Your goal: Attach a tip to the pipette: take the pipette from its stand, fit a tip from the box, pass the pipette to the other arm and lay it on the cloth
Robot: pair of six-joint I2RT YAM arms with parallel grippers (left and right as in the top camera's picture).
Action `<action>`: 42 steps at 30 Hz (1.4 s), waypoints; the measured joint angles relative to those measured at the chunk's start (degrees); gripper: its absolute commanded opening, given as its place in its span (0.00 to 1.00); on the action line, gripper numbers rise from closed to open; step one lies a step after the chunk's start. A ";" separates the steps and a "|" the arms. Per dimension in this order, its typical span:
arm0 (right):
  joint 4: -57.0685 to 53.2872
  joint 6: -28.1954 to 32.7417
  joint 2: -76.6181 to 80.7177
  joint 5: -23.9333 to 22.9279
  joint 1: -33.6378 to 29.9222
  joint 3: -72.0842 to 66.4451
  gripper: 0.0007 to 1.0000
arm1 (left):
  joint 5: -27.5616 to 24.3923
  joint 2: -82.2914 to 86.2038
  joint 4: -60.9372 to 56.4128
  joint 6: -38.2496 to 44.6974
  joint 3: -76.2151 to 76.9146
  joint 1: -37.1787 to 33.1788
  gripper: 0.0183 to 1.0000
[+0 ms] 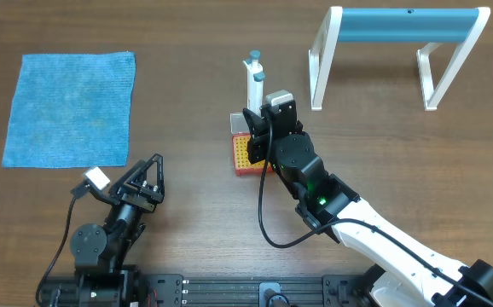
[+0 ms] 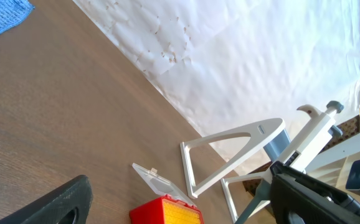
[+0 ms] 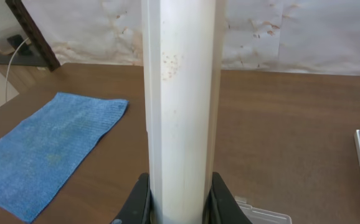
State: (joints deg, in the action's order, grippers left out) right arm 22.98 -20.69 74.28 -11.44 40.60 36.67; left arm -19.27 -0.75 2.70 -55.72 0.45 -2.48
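right gripper: clamped on white plastic pipette, near red-and-yellow tip box
left gripper: fingers apart, holding nothing
risk: an off-centre descent would likely seat the tip crooked

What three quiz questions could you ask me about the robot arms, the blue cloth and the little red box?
1. True or false: something lies on the blue cloth.
2. What colour is the tip box? A red, B green, C black.
3. Fill the gap: the right arm has its jaws shut on the ____.

Key: 1 false; 2 A; 3 pipette.
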 measured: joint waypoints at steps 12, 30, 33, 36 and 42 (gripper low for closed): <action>-23.56 -12.92 -20.48 20.22 -14.10 0.74 0.07 | 0.24 -0.20 0.07 0.15 0.00 0.00 0.92; -26.38 -19.71 -26.56 36.76 -16.48 0.68 0.07 | -21.40 -43.12 -5.42 -1.66 29.70 -0.11 0.88; -26.23 -19.30 -26.51 46.45 -16.55 0.70 0.07 | -43.08 -67.89 -5.35 8.70 46.40 2.47 0.88; -23.74 -19.26 -26.49 50.86 -16.57 0.68 0.07 | -50.29 -78.93 -7.80 12.94 51.54 11.50 0.88; -21.05 -19.08 -24.52 52.19 -16.57 0.68 0.07 | -55.89 -79.93 -11.80 14.08 53.18 16.55 0.88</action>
State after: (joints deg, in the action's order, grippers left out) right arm 1.93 -39.77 49.76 40.75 24.03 37.34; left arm -75.16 -80.68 -9.10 -41.65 53.63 14.06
